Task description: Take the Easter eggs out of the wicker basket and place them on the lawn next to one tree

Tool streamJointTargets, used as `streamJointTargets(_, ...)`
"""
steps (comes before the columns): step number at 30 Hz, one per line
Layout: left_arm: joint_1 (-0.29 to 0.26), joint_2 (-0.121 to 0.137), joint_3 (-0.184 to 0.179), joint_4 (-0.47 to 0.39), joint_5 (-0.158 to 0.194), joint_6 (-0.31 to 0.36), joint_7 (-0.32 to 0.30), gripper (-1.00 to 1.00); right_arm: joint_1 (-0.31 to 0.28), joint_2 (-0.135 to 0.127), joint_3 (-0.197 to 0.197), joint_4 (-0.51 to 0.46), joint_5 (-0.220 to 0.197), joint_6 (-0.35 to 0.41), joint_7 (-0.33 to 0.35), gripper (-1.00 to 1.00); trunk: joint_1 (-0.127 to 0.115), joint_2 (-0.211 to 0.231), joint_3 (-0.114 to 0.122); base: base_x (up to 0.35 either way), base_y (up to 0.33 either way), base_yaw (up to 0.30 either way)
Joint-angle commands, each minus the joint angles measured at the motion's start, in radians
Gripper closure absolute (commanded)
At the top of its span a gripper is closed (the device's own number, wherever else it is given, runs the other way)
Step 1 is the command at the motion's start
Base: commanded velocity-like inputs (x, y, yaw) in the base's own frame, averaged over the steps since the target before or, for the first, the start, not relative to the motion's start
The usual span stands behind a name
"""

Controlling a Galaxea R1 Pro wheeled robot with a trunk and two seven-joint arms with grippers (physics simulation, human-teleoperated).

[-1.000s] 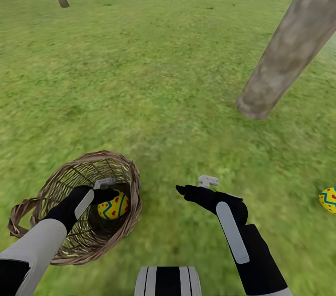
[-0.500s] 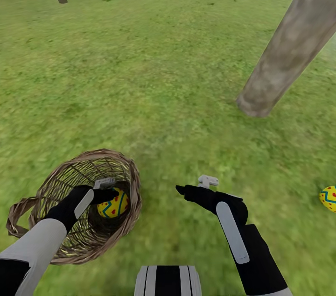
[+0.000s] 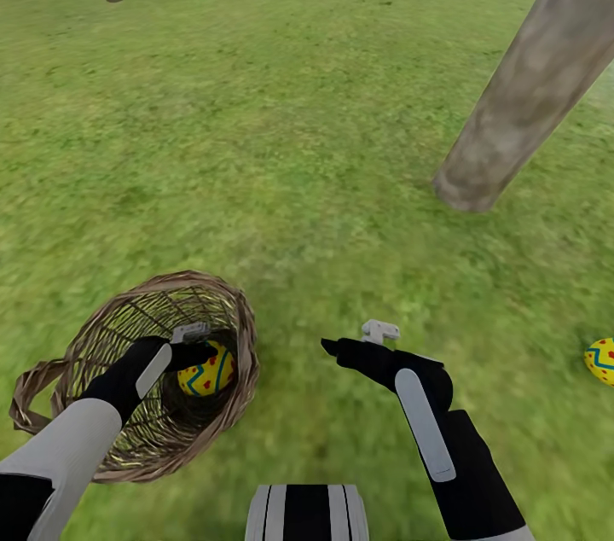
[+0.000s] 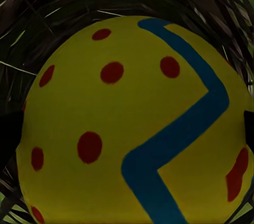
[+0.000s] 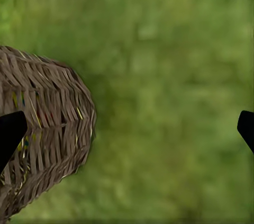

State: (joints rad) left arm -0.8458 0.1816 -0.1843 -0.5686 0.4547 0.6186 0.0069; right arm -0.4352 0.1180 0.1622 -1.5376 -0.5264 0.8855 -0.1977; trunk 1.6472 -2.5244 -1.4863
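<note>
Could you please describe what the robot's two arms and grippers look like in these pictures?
Both arms have light grey upper segments and black forearms, each with an elongated light grey oval inlay. The left gripper and right gripper are black with pointed fingers, and each carries a small pale grey bracket on top.

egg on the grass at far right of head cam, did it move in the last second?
No. The egg only drifts slightly in the picture, together with the tree and wicker basket, so the camera shifted, not the egg.
</note>
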Motion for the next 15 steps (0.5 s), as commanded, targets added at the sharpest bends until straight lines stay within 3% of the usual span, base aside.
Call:
streamJointTargets(1,0.001,0.001,-0.006,0.017,0.008,0.003,0.0,-1.0,0.0,0.0,0.0,-0.001,-0.011,0.003,-0.01,-1.0,0.0,0.0,-0.001,0.0,0.0,0.0)
streamJointTargets(10,0.001,0.002,-0.001,0.016,0.009,0.003,0.0,-1.0,0.0,0.0,0.0,-0.001,-0.011,0.003,-0.01,-1.0,0.0,0.0,-0.001,0.0,0.0,0.0)
streamJointTargets(11,0.001,0.002,-0.001,0.016,0.009,0.003,0.001,1.0,0.0,0.0,0.0,-0.001,-0.011,0.003,-0.01,-1.0,0.0,0.0,-0.001,0.0,0.0,0.0)
streamJointTargets(15,0.001,0.002,-0.001,0.016,0.009,0.002,0.002,1.0,0.0,0.0,0.0,-0.001,-0.011,0.003,-0.01,-1.0,0.0,0.0,-0.001,0.0,0.0,0.0)
